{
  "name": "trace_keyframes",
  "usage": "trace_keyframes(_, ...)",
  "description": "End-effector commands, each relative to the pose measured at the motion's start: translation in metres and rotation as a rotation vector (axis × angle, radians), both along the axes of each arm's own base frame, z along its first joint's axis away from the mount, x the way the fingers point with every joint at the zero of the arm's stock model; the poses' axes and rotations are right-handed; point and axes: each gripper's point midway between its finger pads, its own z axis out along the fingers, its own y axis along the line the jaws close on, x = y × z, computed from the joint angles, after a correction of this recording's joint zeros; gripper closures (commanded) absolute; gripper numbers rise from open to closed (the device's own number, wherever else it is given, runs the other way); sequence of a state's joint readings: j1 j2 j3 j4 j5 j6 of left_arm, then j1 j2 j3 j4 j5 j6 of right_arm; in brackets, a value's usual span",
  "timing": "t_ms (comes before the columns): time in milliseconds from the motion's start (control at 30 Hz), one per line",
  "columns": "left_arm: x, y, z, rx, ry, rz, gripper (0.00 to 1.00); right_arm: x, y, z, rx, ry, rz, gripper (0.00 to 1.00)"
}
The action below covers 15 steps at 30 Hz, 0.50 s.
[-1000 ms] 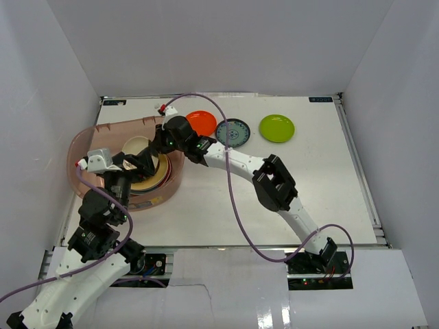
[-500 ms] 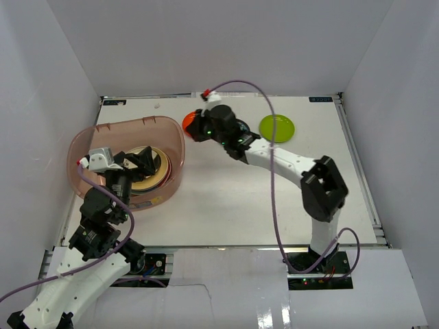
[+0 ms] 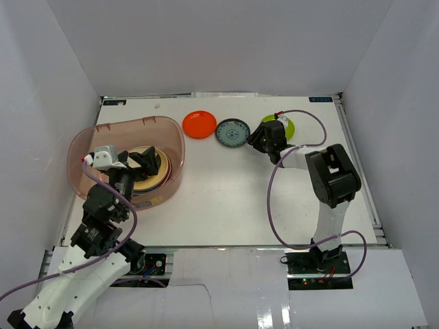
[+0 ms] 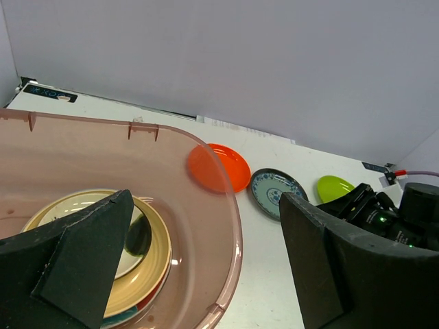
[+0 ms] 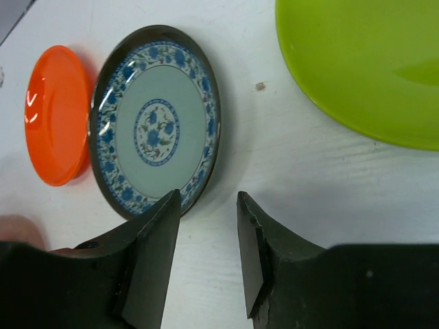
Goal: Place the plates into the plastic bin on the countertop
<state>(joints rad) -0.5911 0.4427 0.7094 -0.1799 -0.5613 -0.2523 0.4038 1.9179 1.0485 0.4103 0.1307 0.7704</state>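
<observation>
Pick-up step: right of the plastic bin (image 3: 175, 140), which holds stacked plates (image 4: 156, 255) beneath the wide-open left gripper (image 4: 206, 205), the right gripper (image 5: 207, 205) hovers empty, jaws partly apart, beside the blue-patterned plate (image 5: 156, 123); next, probably straddle its rim and close.

White links (image 3: 75, 288), black joints (image 3: 333, 175), looping purple cables (image 3: 269, 205).

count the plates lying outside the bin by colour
orange plate: 1
blue-patterned plate: 1
lime green plate: 1
total: 3
</observation>
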Motion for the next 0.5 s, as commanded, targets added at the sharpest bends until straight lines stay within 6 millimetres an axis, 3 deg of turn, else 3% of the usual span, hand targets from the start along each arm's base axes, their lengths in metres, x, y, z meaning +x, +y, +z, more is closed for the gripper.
trace_keyframes(0,0.001,-0.002,-0.002,0.006,0.005,-0.008,0.02,0.032,0.009,0.023,0.128,-0.069,-0.040,0.55)
trace_keyframes(33,0.002,-0.002,-0.002,0.009,0.007,-0.008,0.02,0.035,0.006,0.011,0.135,-0.043,-0.059,0.55)
trace_keyframes(100,0.002,-0.003,-0.003,0.013,0.010,-0.008,0.02,0.043,0.009,0.008,0.163,-0.043,-0.061,0.55)
trace_keyframes(133,0.003,-0.003,-0.004,0.015,0.011,-0.008,0.02,0.045,0.009,-0.008,0.176,-0.009,-0.070,0.55)
trace_keyframes(167,0.004,-0.003,-0.005,0.018,0.016,-0.008,0.02,0.048,0.012,-0.010,0.195,-0.001,-0.063,0.55)
trace_keyframes(233,0.005,-0.003,-0.006,0.024,0.021,-0.003,0.02,0.058,0.017,-0.015,0.223,-0.003,-0.057,0.63)
trace_keyframes(400,0.006,-0.004,-0.007,0.027,0.025,-0.006,0.02,0.057,0.003,-0.008,0.233,-0.021,-0.116,0.92)
trace_keyframes(467,0.006,-0.004,-0.008,0.028,0.026,-0.006,0.02,0.044,-0.011,0.012,0.222,-0.080,-0.140,0.92)
